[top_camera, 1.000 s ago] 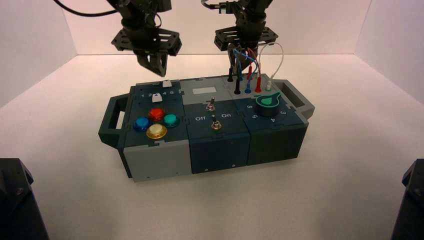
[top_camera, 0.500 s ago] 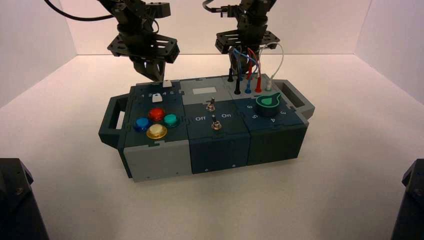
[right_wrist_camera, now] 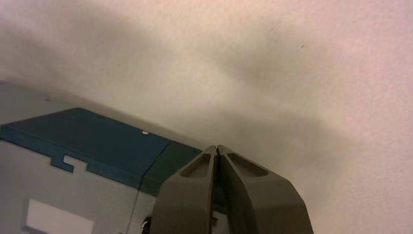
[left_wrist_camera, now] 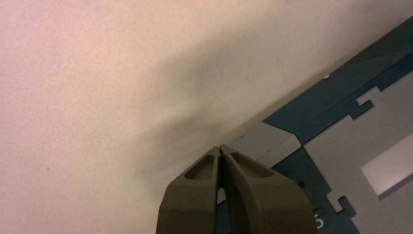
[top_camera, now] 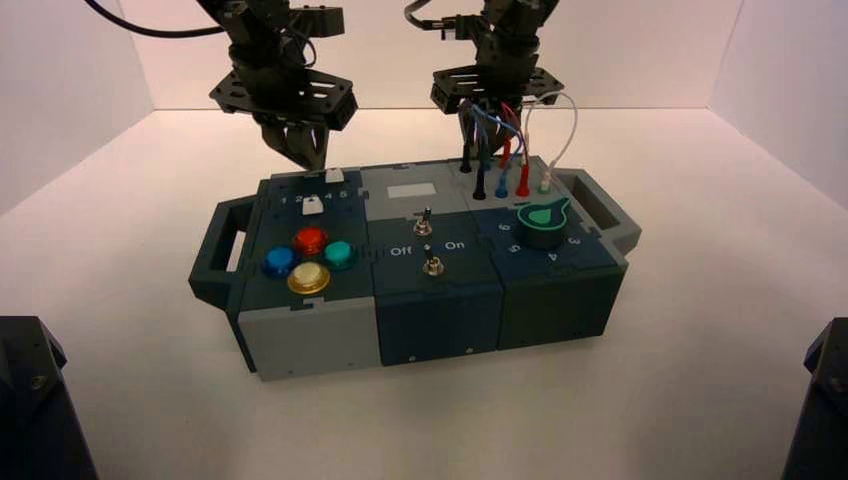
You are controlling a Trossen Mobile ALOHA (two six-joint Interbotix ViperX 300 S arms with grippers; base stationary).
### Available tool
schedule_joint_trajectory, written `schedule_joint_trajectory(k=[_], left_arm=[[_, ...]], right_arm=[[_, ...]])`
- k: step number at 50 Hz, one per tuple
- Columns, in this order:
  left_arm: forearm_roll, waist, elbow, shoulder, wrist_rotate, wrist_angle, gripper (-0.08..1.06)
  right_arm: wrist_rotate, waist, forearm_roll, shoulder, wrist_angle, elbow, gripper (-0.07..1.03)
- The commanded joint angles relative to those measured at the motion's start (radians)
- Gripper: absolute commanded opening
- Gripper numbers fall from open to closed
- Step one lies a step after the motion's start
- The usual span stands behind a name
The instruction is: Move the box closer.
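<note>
The box (top_camera: 440,300) is a dark-teal and grey panel with side handles, four coloured buttons, two toggle switches, a green dial and plugged coloured wires. It lies in the middle of the white floor. My left gripper (top_camera: 305,160) is shut and empty, its tips at the box's far edge behind the white sliders; the left wrist view shows the shut tips (left_wrist_camera: 220,147) over the box's back edge (left_wrist_camera: 272,141). My right gripper (top_camera: 478,135) is shut and empty at the far edge behind the wires; its tips (right_wrist_camera: 216,147) sit over the back edge (right_wrist_camera: 97,131).
White walls close the space at the back and both sides. Two dark arm bases stand at the near corners, one at the left (top_camera: 35,400) and one at the right (top_camera: 820,400). Bare white floor (top_camera: 440,420) lies in front of the box.
The box has slid towards me and turned slightly. Both grippers have come nearer with it, staying at its far edge.
</note>
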Motion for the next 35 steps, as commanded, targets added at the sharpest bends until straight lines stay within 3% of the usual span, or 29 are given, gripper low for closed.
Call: schedule_joint_trajectory(k=[1,35], left_arm=[[0.0,-0.032,0.011,-0.021,0.003,0.031,-0.03],[-0.002,-0.11,0.031,-0.038,0.003,0.127,-0.03]], right_arm=[[-0.005,0.029,0.008,-0.043,0.008,0.017,-0.02],[-0.003,0.057,0.04,-0.109,-0.018,0.141,-0.02]])
